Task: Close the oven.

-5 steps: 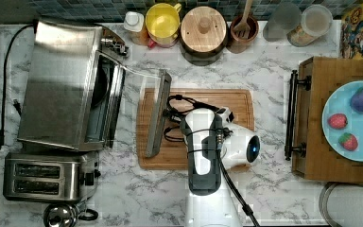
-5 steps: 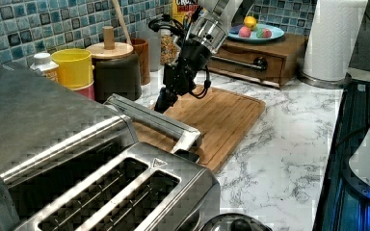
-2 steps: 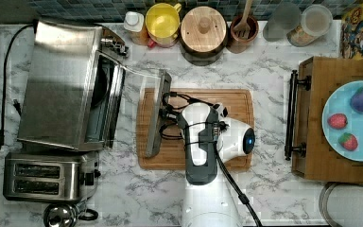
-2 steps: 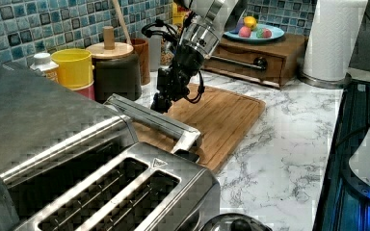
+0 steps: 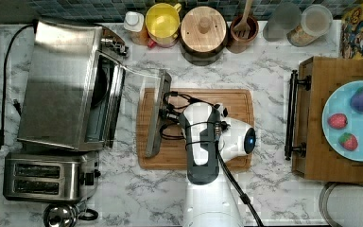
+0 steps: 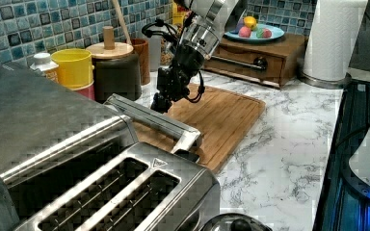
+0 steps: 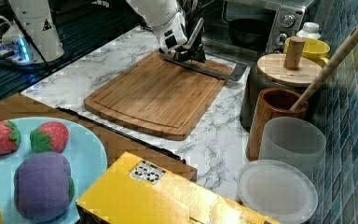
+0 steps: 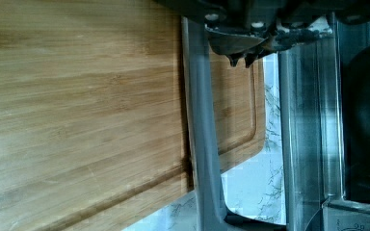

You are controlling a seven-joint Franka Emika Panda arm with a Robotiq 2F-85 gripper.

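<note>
The oven stands at the top view's left, its glass door dropped open and lying nearly flat over the edge of the cutting board. The door's metal bar handle runs along its outer edge. My gripper sits right at the handle, about midway along it. In the left view the gripper touches the handle from the board side. The wrist view shows the fingertips together, between the handle bar and the door frame. Fingers look shut, holding nothing.
A two-slot toaster stands beside the oven. A yellow canister, a wooden-lidded jar and a utensil cup line the back wall. A wooden box with a blue plate of toy fruit is at the top view's right.
My arm has moved toward the top view's left and lowered, bringing the gripper up against the door handle. The door itself lies as before.
</note>
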